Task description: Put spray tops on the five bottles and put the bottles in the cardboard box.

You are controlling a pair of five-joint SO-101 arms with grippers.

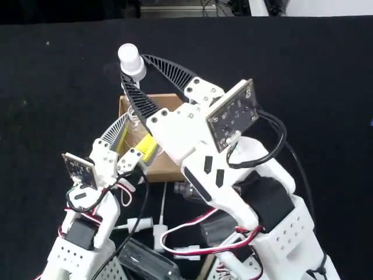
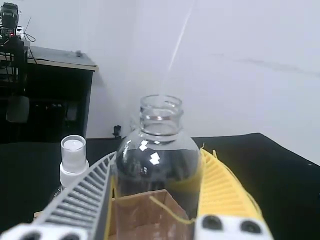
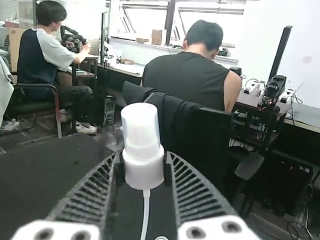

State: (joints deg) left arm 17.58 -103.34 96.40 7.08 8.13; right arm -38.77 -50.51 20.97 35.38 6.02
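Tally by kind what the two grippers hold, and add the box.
Bottle, no top on it: 1, in the left gripper
Spray top: 1, in the right gripper
Cardboard box: 1
Total: 3

Black table cover (image 1: 326, 70); white wall (image 2: 240, 65); dark desk (image 2: 55, 95) against wall; black chair (image 3: 210, 140); windows (image 3: 145, 20) beyond.

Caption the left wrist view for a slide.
Left gripper holds an uncapped clear bottle at the cardboard box, a white spray top nearby.
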